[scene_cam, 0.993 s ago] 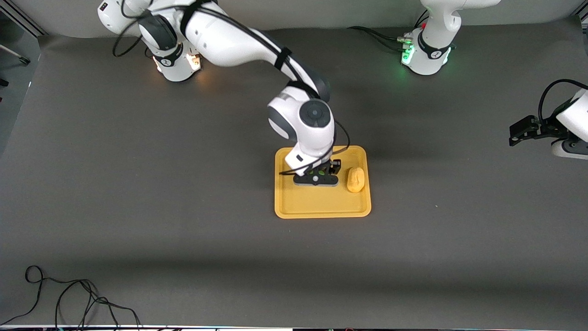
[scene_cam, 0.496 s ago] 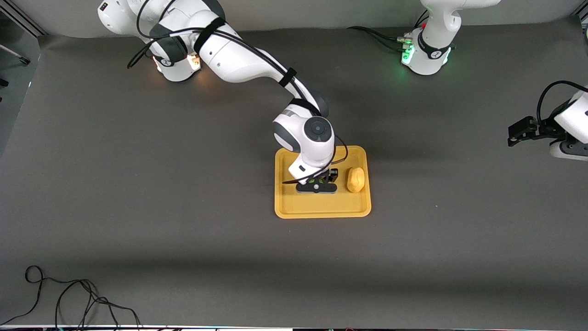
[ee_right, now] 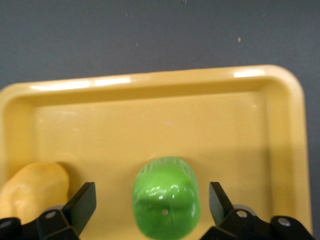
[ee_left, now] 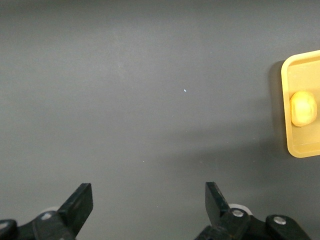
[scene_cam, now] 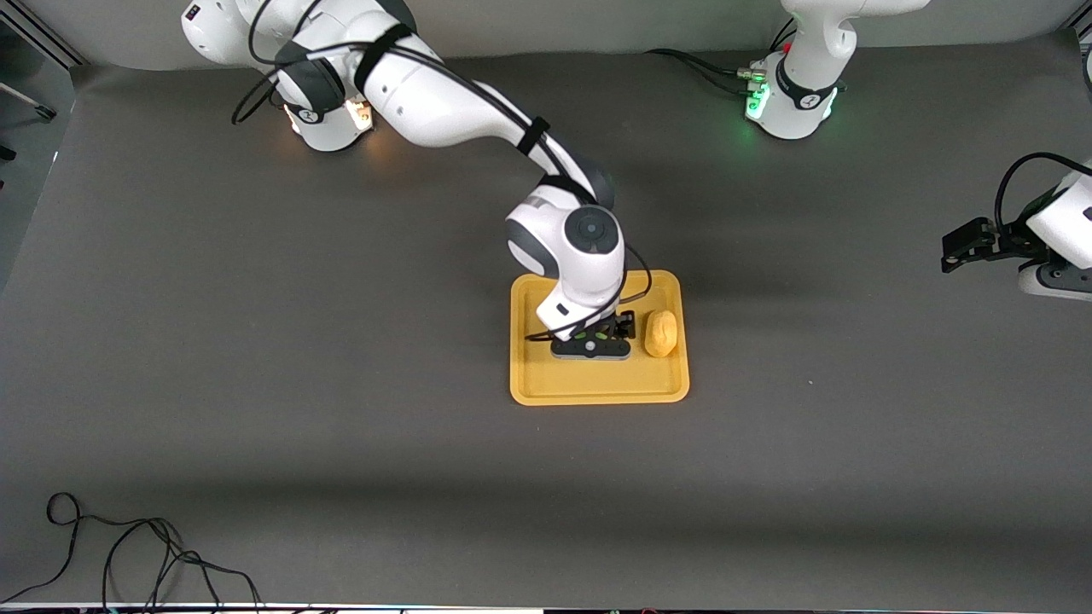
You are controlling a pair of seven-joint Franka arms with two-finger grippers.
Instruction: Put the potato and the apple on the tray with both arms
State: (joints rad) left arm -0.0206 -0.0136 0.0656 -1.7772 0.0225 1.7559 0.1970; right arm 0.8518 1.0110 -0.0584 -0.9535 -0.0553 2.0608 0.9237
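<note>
Matte dark grey cloth covers the table, smooth and almost featureless apart from a few pale specks. Nearest the front camera, at the right arm's end, a thin black cable lies in loose loops at the table's edge. Farther back, near the middle, sits the tray, a flat yellow-orange plastic rectangle with rounded corners and a low glossy rim that catches the light. On its floor rests the potato, a small oval yellow-orange lump with a bumpy skin, toward the left arm's end of the tray. Just beside it lies the apple, a bright green roundish lump with a shiny, faintly ridged surface. The right gripper is low over the tray with its black fingers spread wide on either side of the apple and clear of it, the potato just outside one finger. The white right arm, with dark grey joints and black cables, reaches in from its base. The left gripper waits over bare cloth at the left arm's end, well apart from the tray, its fingers spread and holding nothing.
</note>
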